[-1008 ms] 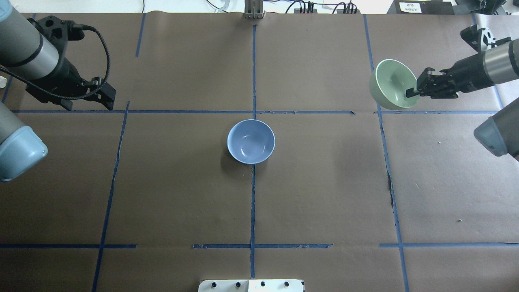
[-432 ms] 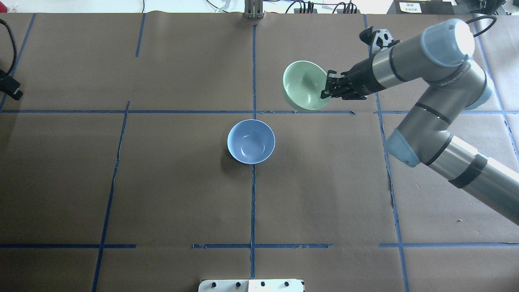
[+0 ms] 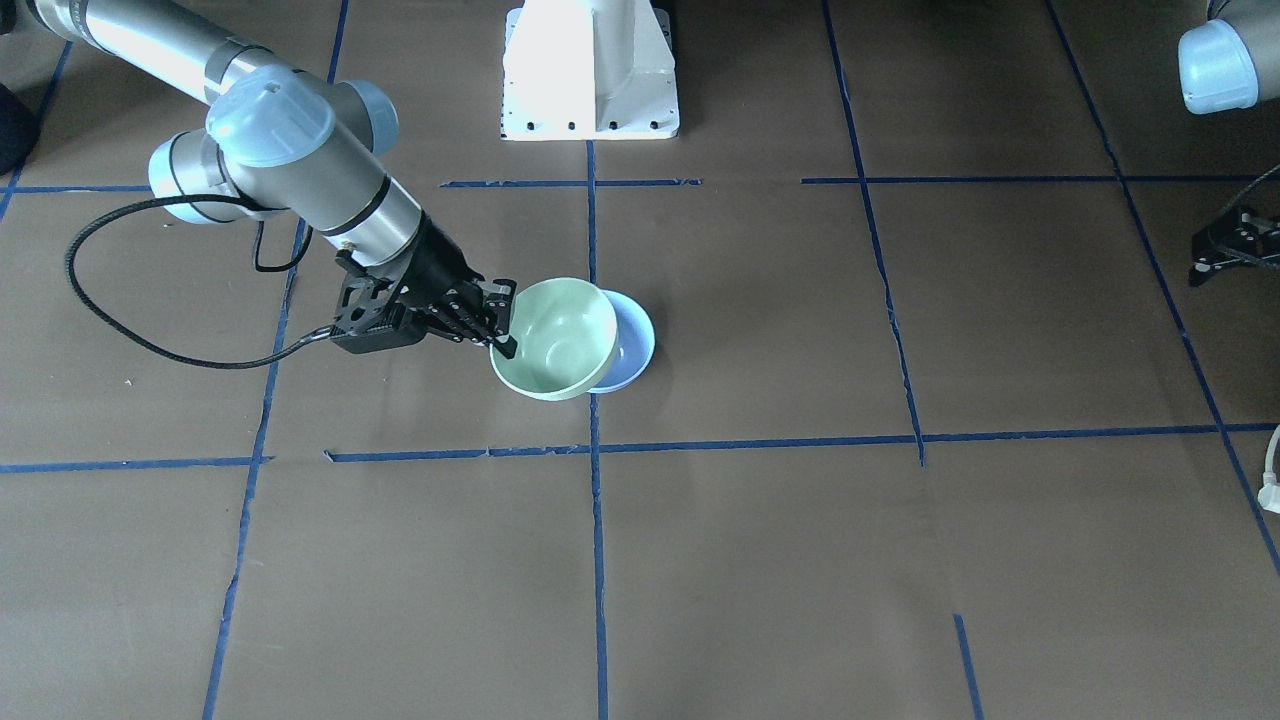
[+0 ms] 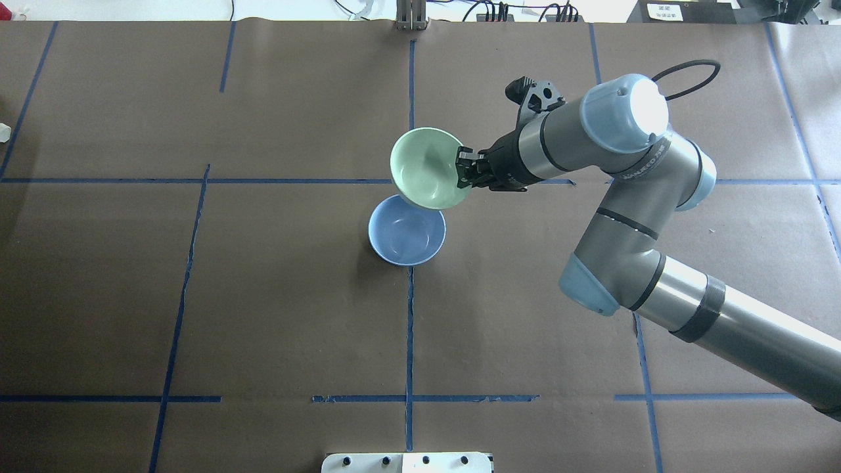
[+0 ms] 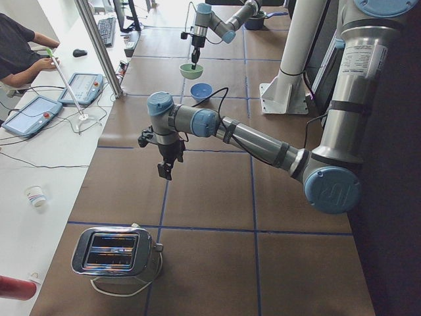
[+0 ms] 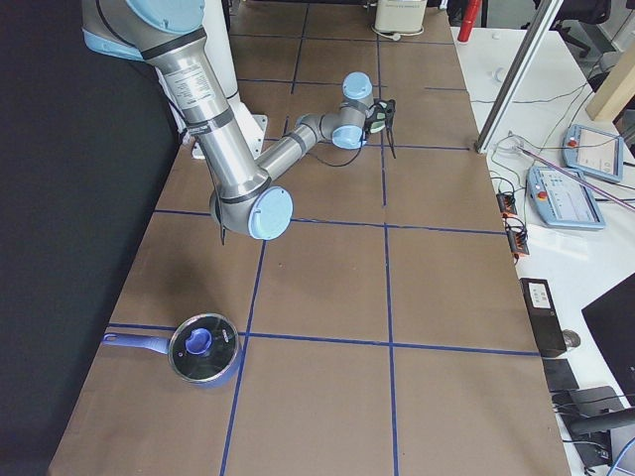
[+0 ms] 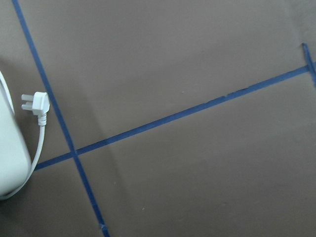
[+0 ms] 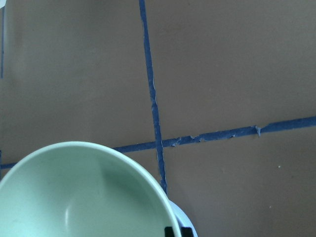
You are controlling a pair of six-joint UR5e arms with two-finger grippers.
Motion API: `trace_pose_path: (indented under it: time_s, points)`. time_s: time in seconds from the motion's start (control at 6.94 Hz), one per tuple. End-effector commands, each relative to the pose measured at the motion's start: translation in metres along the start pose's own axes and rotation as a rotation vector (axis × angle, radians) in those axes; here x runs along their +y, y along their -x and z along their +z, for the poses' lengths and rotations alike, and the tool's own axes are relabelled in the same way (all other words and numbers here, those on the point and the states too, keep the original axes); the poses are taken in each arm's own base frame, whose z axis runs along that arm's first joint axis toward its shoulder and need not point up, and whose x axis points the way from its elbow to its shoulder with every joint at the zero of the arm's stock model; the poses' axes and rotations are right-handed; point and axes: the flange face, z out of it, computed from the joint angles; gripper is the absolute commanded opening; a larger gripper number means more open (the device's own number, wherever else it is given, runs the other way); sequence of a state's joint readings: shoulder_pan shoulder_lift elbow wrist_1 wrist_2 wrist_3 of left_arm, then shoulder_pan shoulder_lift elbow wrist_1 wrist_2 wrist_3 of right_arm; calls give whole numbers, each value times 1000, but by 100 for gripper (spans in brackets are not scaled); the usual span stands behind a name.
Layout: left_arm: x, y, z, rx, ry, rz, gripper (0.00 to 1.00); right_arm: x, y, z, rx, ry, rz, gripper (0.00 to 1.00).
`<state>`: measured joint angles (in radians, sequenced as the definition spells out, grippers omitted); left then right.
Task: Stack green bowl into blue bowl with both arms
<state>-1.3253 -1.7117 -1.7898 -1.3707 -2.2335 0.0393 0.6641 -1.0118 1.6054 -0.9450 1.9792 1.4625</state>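
Note:
The pale blue bowl [image 4: 407,240] stands upright at the middle of the table; it also shows in the front view [image 3: 634,345]. My right gripper [image 4: 462,173] is shut on the rim of the mint-green bowl [image 4: 424,167] and holds it tilted in the air, overlapping the blue bowl's far edge. The front view shows the same green bowl [image 3: 555,338] and gripper [image 3: 500,328]. The right wrist view is filled at the lower left by the green bowl [image 8: 84,192]. My left gripper [image 5: 164,168] hangs over bare table far to the left, empty and open.
A chrome toaster [image 5: 115,250] stands at the table's left end, its white plug [image 7: 35,102] on the paper. A lidded blue pot [image 6: 203,347] sits at the right end. The white pedestal [image 3: 590,65] is at the centre of the near edge. An operator [image 5: 20,52] sits beside the table.
My right arm has carried the green bowl leftward from the table's right side to just over the blue bowl. My left arm has drawn back out of the overhead view.

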Motion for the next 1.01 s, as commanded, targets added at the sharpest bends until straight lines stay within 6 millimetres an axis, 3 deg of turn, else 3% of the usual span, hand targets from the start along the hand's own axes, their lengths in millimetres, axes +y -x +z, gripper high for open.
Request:
trace_pose_path:
  time_s: [0.0, 0.43, 0.72, 0.86]
  points:
    - [6, 26, 16, -3, 34, -48, 100, 30, 10, 18, 3, -5, -18, 0]
    - [9, 39, 12, -4, 30, -77, 100, 51, 10, 34, 23, 9, -25, 2]
    - [10, 41, 13, -4, 30, -81, 100, 54, 10, 35, 33, 7, -24, 4]
    - [10, 43, 11, -5, 27, -86, 100, 54, 9, 37, 36, 7, -24, 99]
